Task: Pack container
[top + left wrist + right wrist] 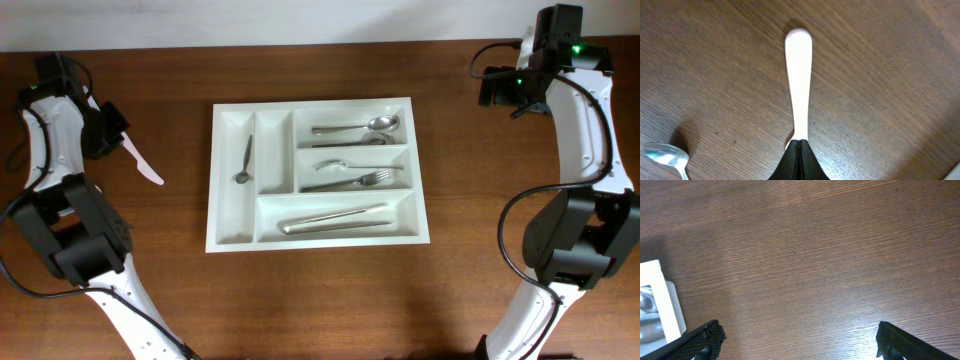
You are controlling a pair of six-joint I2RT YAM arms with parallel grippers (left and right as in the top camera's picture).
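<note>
White plastic utensil [799, 80] lies on the bench under my closed, empty left end effector [800, 146], out at 9 o'clock from the container [232, 185], which sits in the middle of the bench [320, 300]. Right end effector [800, 337] hangs wide open at 2 o'clock.

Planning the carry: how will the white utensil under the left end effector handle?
The white utensil looks like thin plastic: probably light and slightly bendy. Its smooth surface, once pinched by the left end effector, may slip or swing.
</note>
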